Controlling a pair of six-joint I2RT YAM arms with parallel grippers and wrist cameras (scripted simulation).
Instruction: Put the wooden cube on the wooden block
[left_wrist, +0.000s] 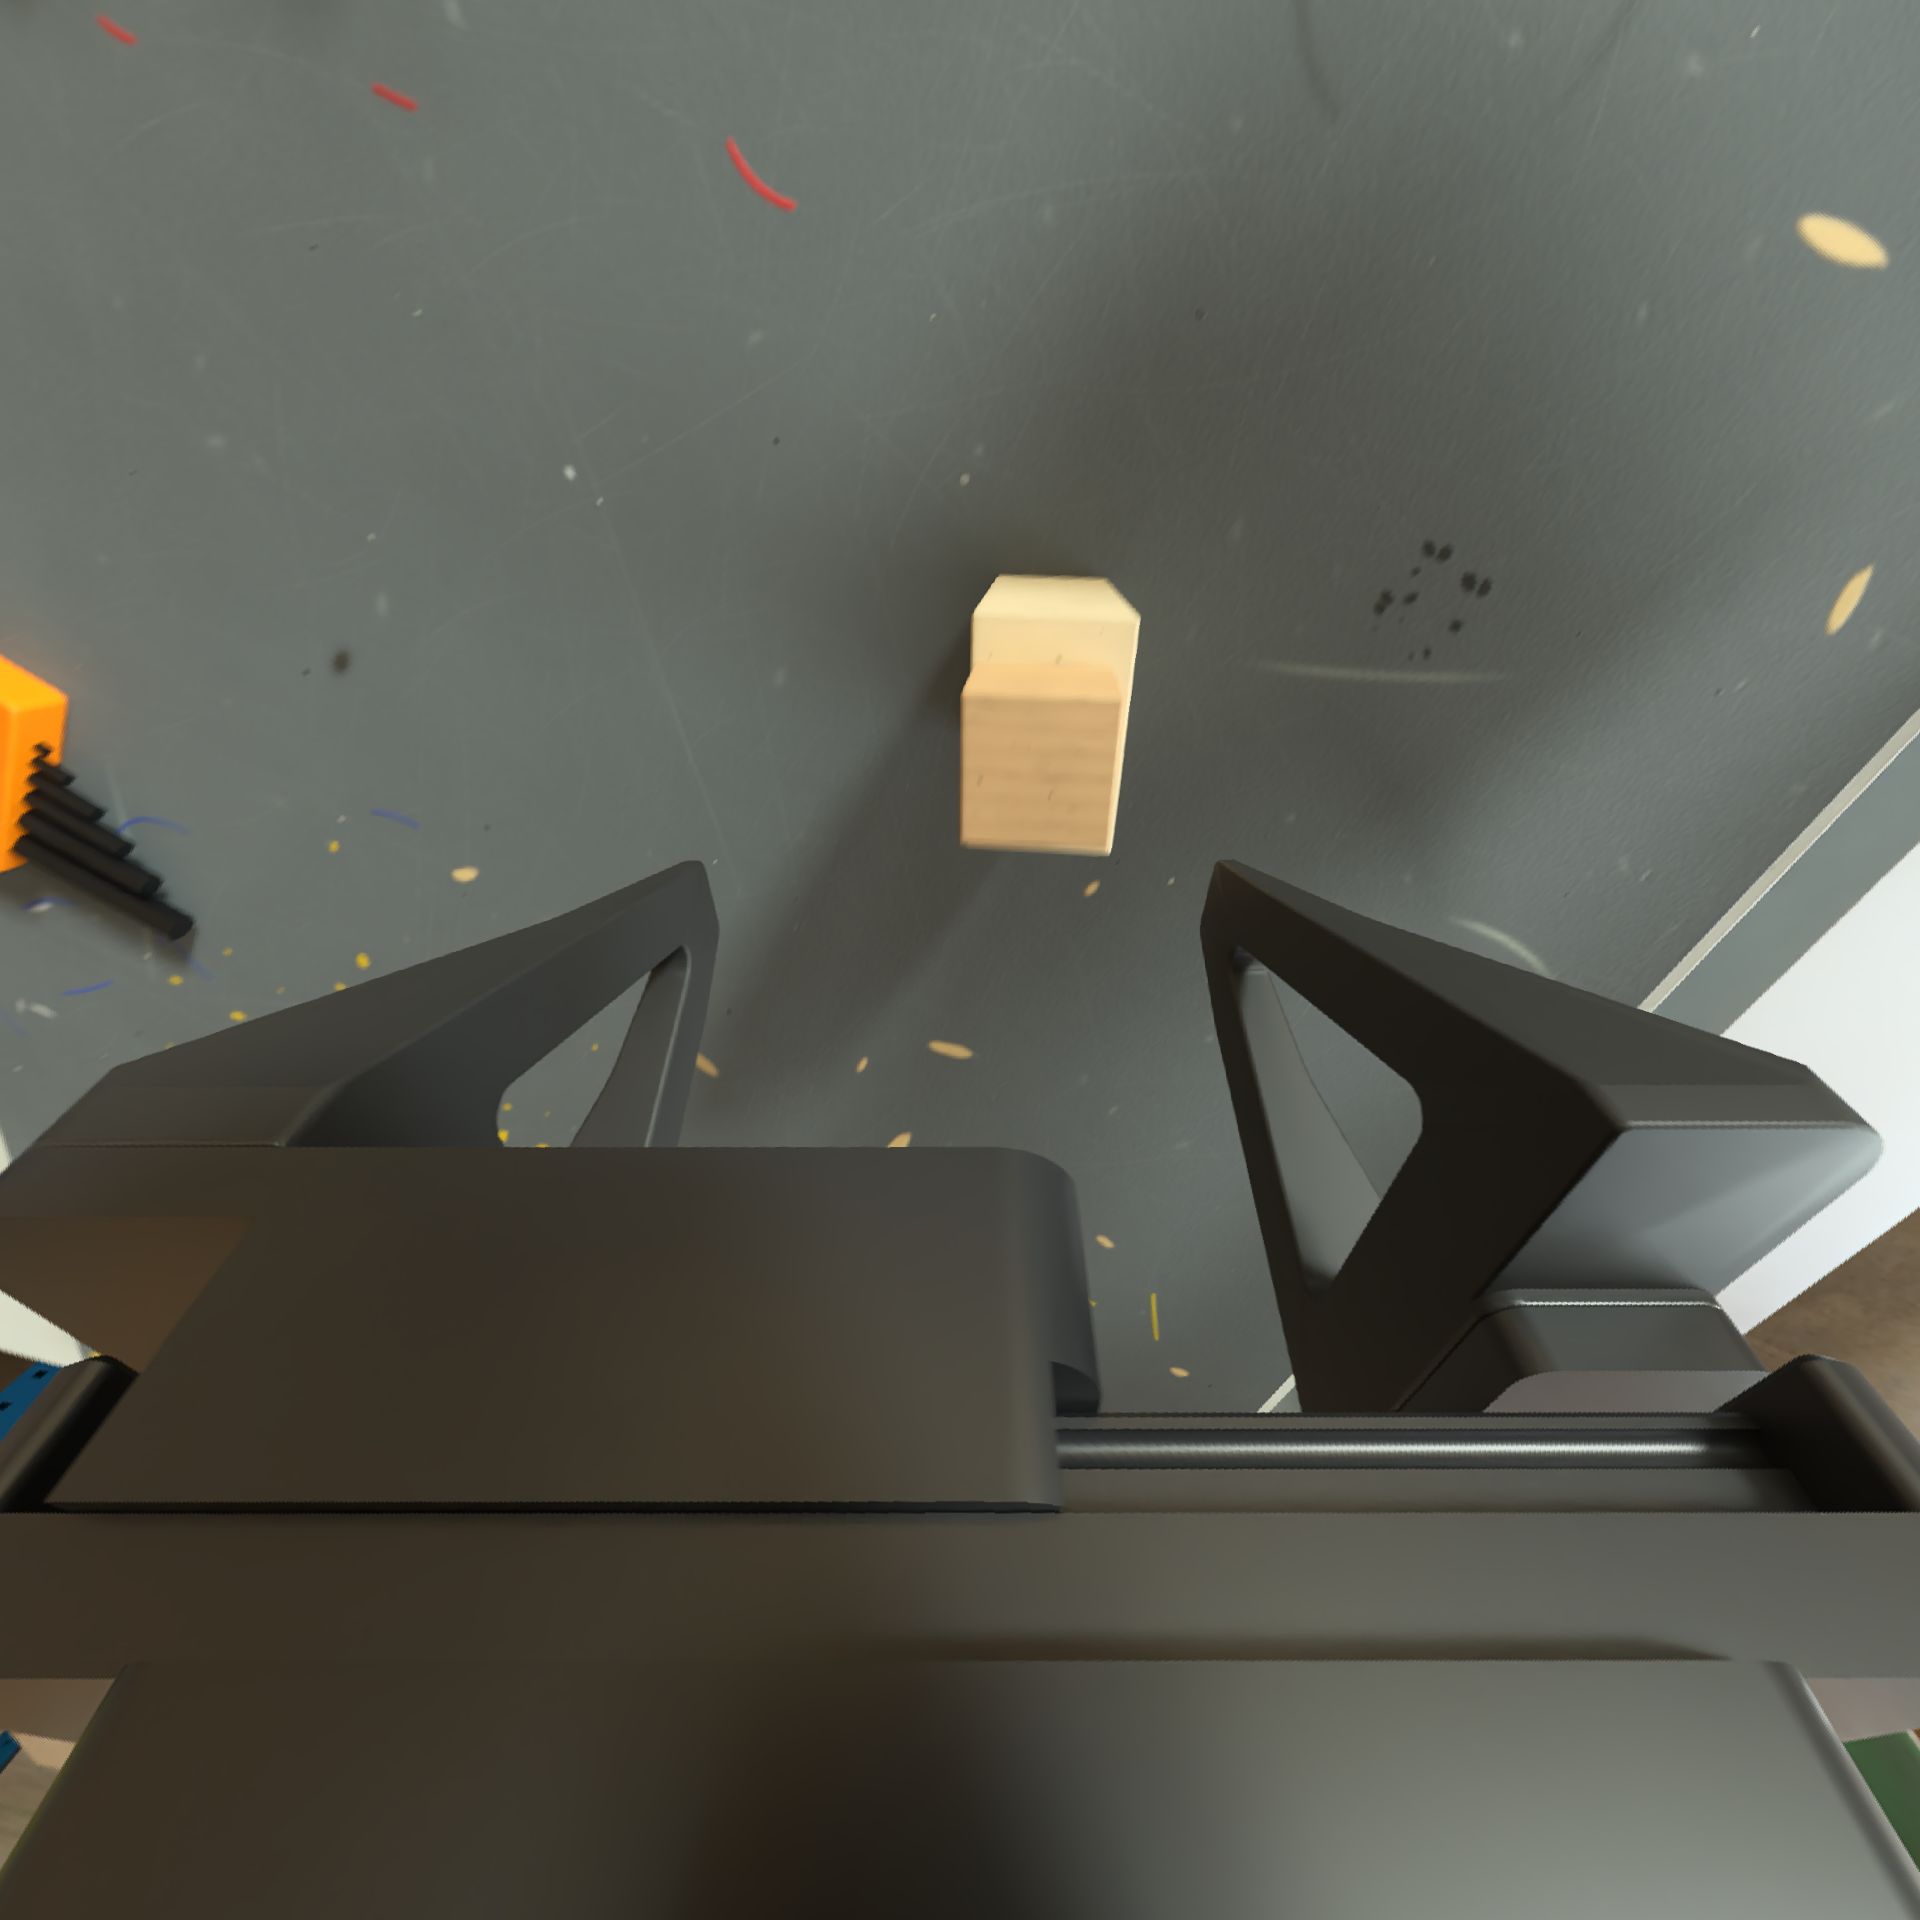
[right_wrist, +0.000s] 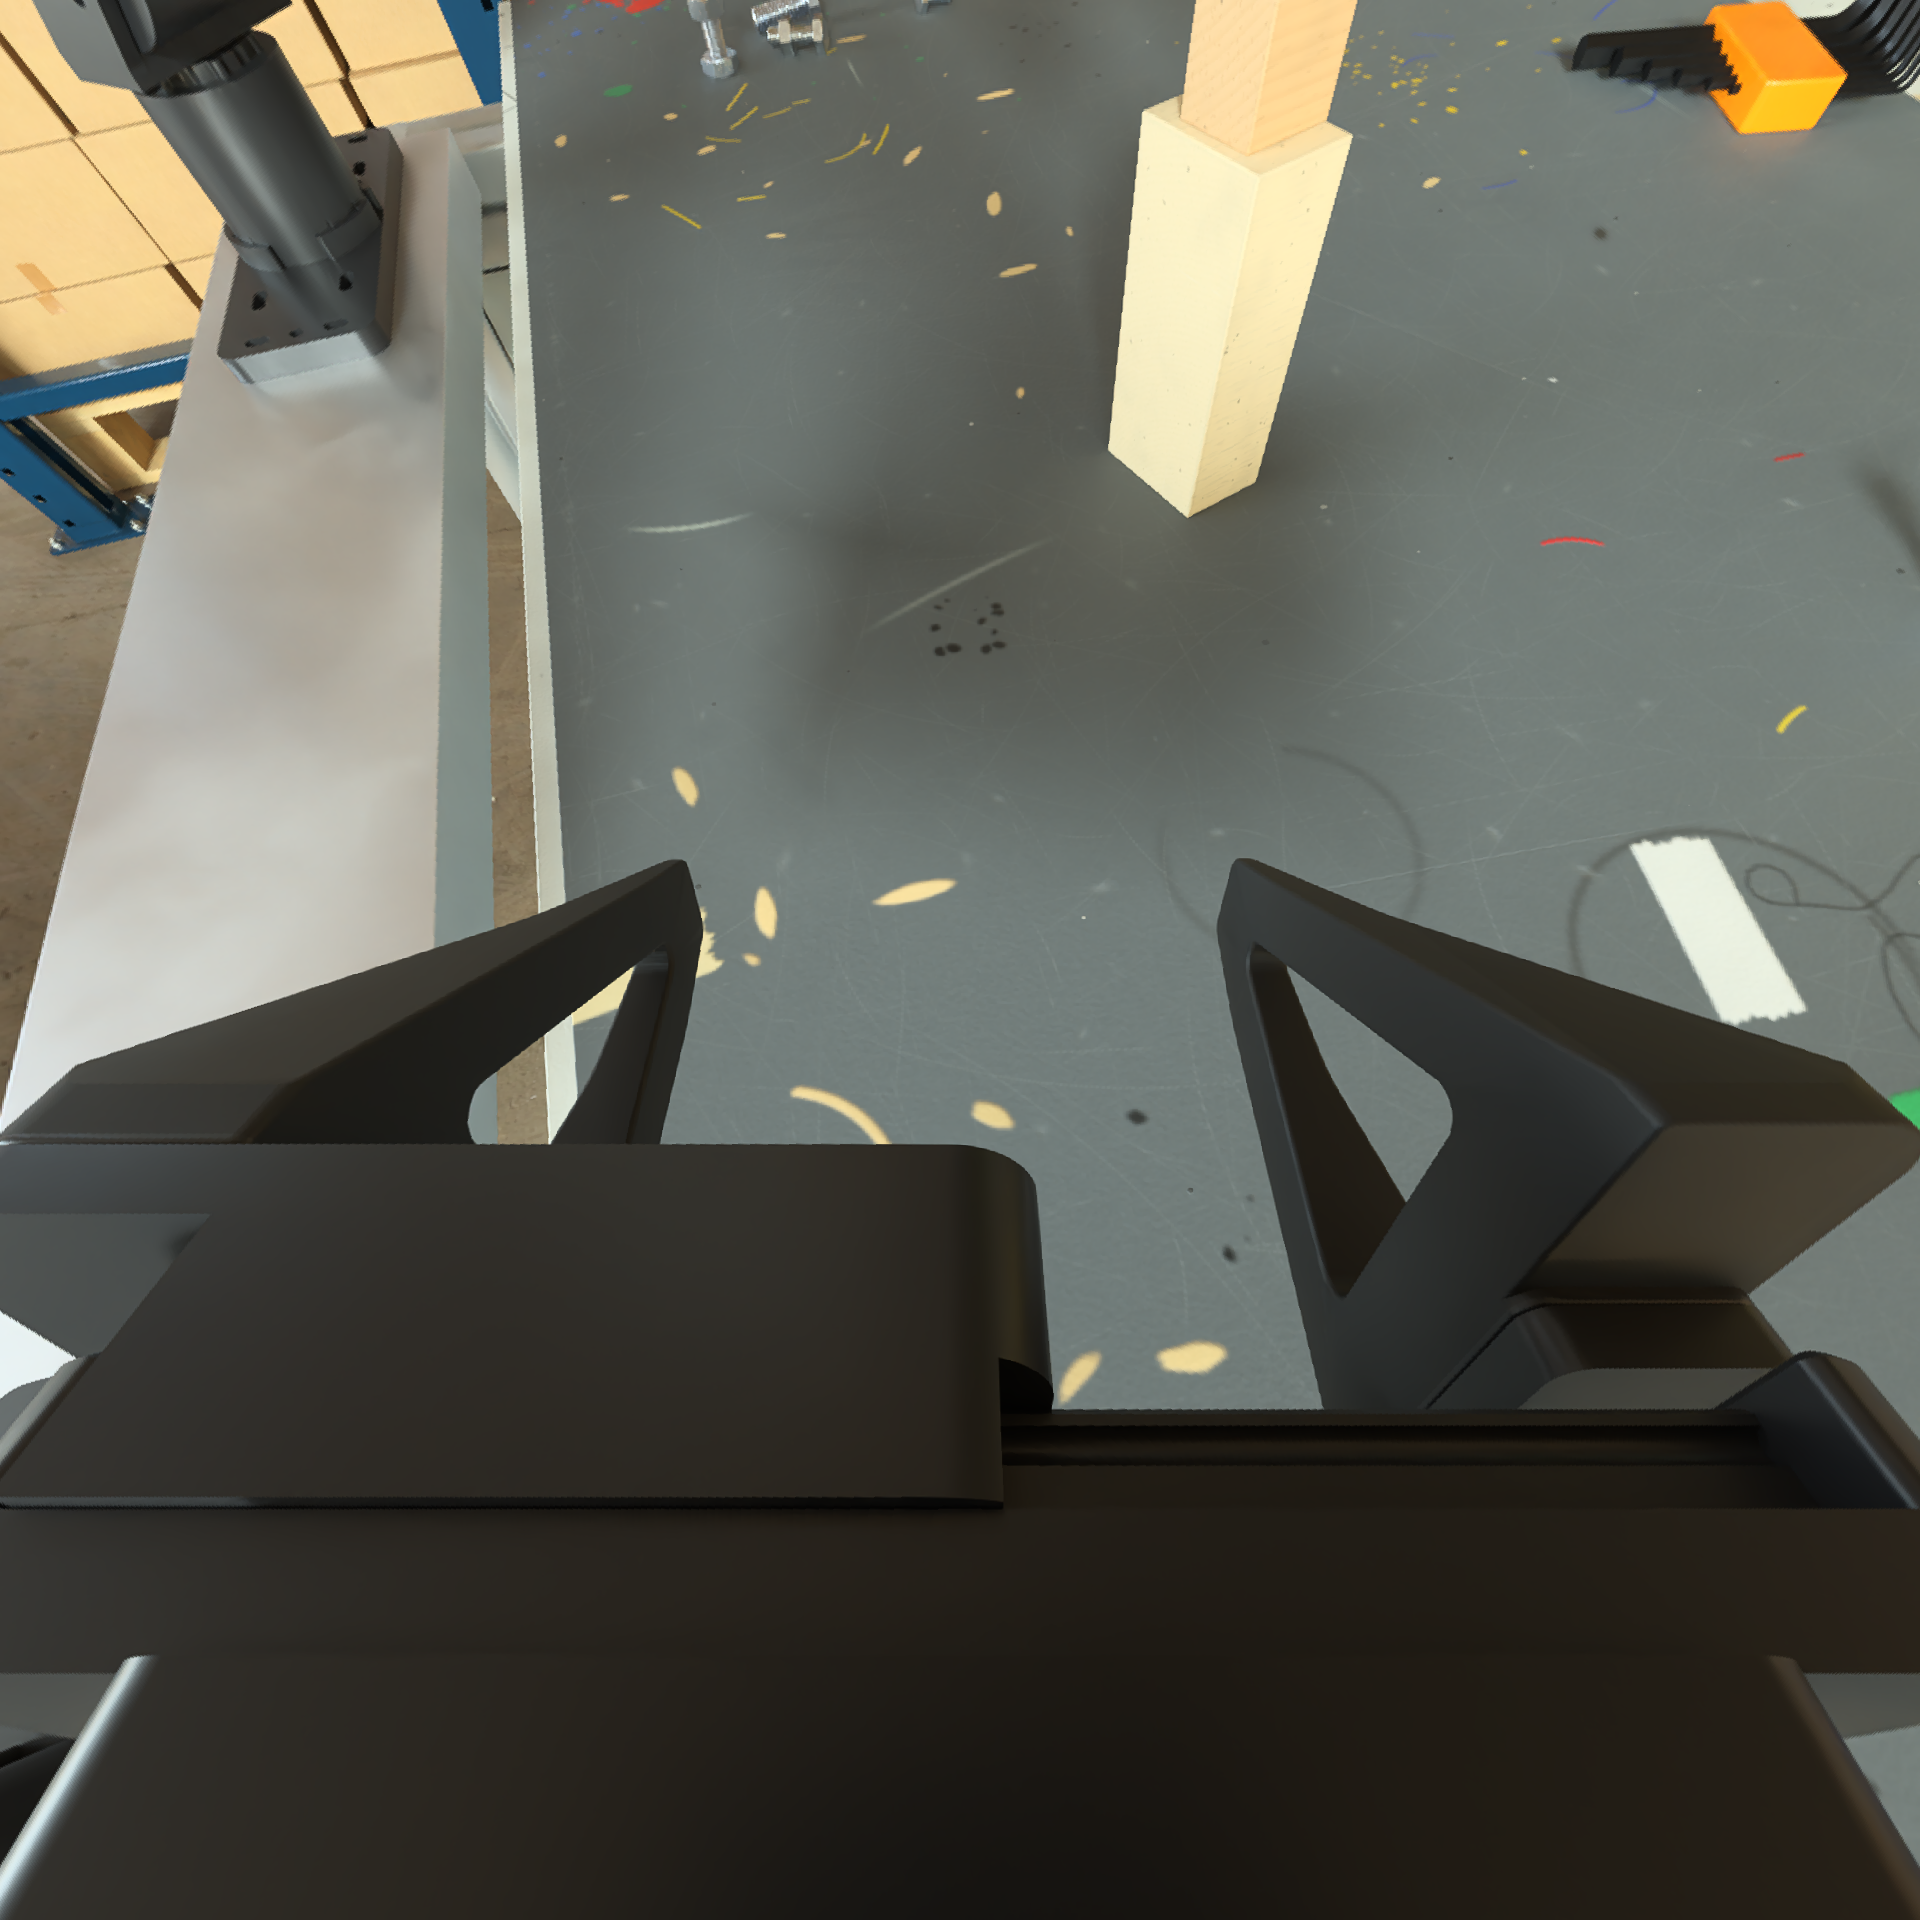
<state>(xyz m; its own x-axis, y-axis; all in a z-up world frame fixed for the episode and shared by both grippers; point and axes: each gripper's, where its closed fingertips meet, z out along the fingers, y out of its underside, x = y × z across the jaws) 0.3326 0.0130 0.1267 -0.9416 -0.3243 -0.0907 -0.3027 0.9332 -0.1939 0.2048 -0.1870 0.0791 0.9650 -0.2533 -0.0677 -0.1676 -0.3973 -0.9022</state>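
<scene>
While wooden cube (left_wrist: 1039, 769) sits on wooden block (left_wrist: 1055, 623) | left fingers (left_wrist: 686, 935) wide, empty, above | right fingers (right_wrist: 1278, 935) wide, far.

No readable text, labels, brands, nos. or signs in either view.
</scene>
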